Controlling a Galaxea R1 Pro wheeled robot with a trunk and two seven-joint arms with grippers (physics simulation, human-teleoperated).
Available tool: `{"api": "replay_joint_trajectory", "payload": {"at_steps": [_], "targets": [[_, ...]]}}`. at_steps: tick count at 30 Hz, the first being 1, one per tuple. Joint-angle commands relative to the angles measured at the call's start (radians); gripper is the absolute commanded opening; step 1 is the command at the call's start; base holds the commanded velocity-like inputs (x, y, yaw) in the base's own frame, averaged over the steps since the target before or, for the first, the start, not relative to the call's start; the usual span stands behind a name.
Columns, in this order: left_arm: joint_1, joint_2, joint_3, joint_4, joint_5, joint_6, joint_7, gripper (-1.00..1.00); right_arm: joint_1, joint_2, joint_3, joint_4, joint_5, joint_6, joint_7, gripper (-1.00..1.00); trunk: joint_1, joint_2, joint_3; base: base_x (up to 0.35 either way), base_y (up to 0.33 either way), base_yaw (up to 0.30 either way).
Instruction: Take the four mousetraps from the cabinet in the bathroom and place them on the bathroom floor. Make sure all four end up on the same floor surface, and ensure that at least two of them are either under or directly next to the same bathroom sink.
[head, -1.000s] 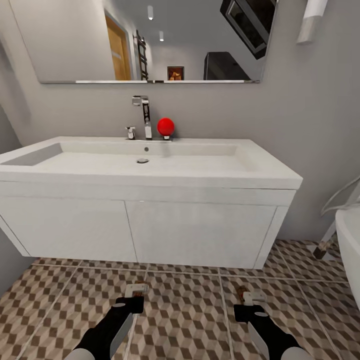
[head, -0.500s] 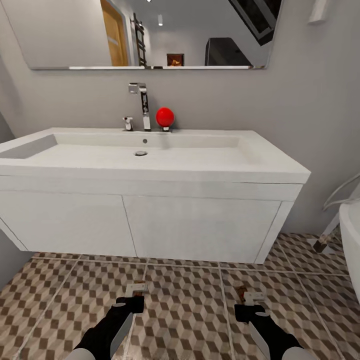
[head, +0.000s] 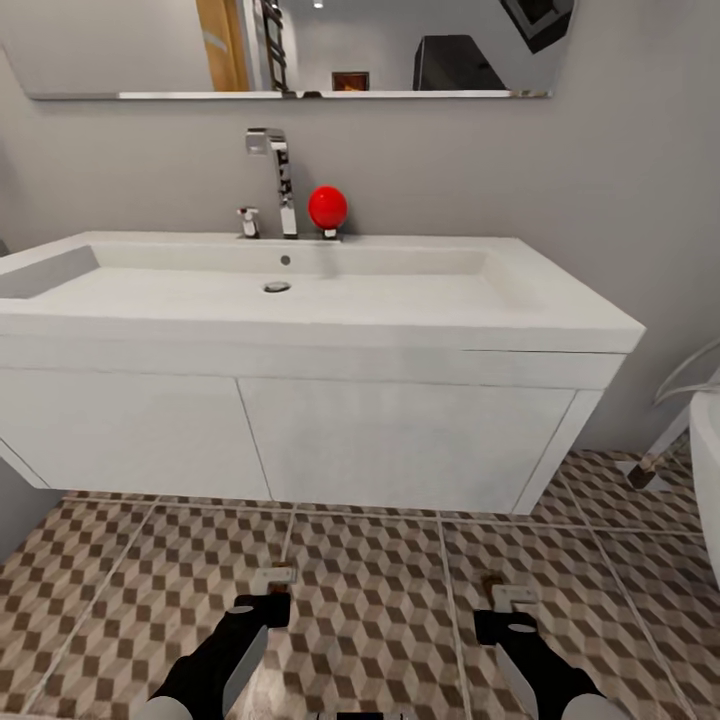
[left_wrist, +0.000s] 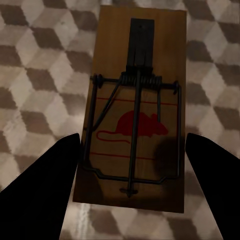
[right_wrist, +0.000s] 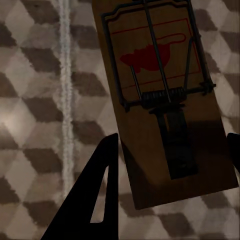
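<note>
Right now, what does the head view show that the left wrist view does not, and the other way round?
The head view alone takes in the sink, its faucet, a red ball on the ledge, the mirror and both arms. The left wrist view alone gives the mousetrap up close: wooden base, wire spring and red mouse print, set between the left tool's dark fingers. Both share the cube-patterned bathroom floor and that tool.

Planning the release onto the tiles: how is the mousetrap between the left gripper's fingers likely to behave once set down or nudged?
The mousetrap looks like a flat wooden slab, so probably stiff and unlikely to roll or tip. Its thinness suggests it is light and may slide on the smooth-looking bathroom floor. The wire spring on top could snag a finger of the left gripper.
</note>
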Motion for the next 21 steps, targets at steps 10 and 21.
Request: {"api": "replay_joint_trajectory", "payload": {"at_steps": [10,21], "targets": [[0.0,0.001,-0.006,0.001,0.008,-0.006,0.009,-1.0,0.0,-0.001,0.014,-0.002,-0.012,0.003,-0.027,-1.0,0.004,-0.003,-0.04,0.0,0.0,0.0],[0.0,-0.027,-0.008,-0.051,0.004,-0.001,0.012,-1.0,0.001,-0.012,0.007,-0.015,-0.011,0.003,-0.026,-1.0,0.009,-0.005,-0.082,0.0,0.0,0.0]]}}
